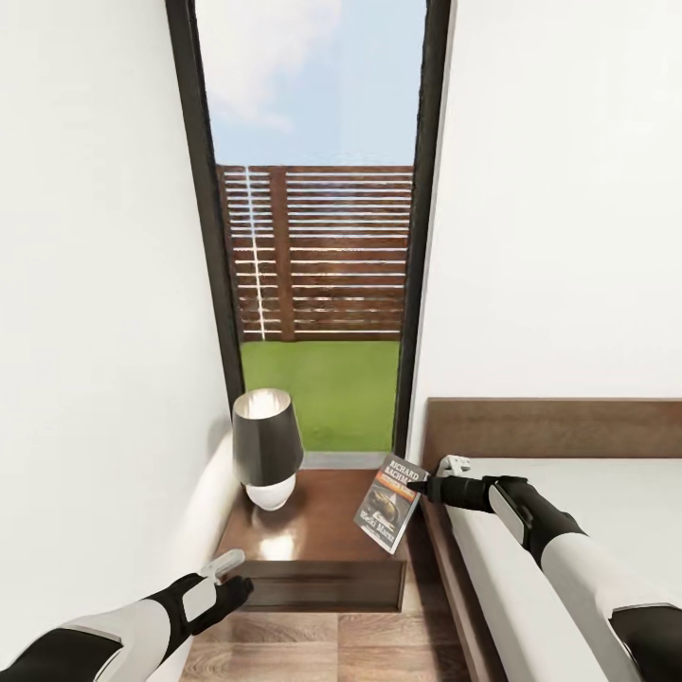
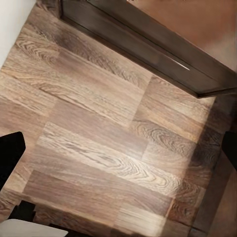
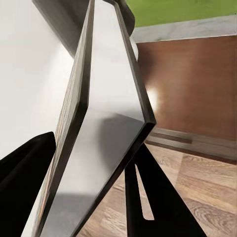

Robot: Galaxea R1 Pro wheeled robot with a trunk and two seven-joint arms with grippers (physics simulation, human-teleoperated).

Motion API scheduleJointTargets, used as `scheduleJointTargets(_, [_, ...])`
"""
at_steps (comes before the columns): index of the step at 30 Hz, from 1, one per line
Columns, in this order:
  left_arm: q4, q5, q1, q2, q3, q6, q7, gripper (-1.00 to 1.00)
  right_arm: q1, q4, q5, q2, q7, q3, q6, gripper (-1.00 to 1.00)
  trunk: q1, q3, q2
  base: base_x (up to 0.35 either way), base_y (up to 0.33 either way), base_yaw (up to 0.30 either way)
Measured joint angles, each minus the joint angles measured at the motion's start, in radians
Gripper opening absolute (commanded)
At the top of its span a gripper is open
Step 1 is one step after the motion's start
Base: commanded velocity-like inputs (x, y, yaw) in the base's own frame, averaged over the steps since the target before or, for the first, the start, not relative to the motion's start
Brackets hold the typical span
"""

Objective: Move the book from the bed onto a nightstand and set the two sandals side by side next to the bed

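Note:
My right gripper (image 1: 410, 489) is shut on the right edge of the book (image 1: 388, 516), a thin paperback with a white author's name and an orange band. The book hangs tilted just above the right side of the dark wood nightstand (image 1: 322, 530). The right wrist view has the book (image 3: 98, 123) edge-on between the black fingers (image 3: 148, 197), with the nightstand top (image 3: 197, 89) beyond. The bed (image 1: 568, 474), with its off-white mattress and brown headboard, lies to the right under that arm. My left gripper (image 1: 232, 576) is low at the nightstand's front left, open over bare floor (image 2: 98, 128). The sandals are out of view.
A lamp (image 1: 268, 445) with a dark shade and white base stands on the nightstand's left half. A tall black-framed window (image 1: 317, 237) rises behind it. White walls close in on the left and right. A narrow strip of plank floor (image 1: 332, 649) runs between nightstand and bed.

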Motion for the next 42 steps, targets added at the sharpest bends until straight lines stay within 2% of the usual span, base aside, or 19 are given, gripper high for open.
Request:
scheduleJointTargets(15, [0.000,0.000,0.000,0.000,0.000,0.000,0.000,1.00,0.000,0.000,-0.001,0.000,0.000,0.000,0.000,-1.00,0.000,0.000,0.000,0.151,0.000,0.000])
scheduleJointTargets(36, [0.000,-0.001,0.001,0.001,0.000,0.000,0.000,1.00,0.000,0.000,-0.001,0.000,0.002,0.000,0.001,-1.00,0.000,0.000,0.000,0.008,0.000,0.000])
scheduleJointTargets(42, [0.000,-0.003,0.015,0.000,0.000,0.000,0.000,1.00,0.000,0.000,-0.002,0.000,0.003,-0.003,0.012,-1.00,0.000,0.000,0.000,0.000,0.000,0.000])
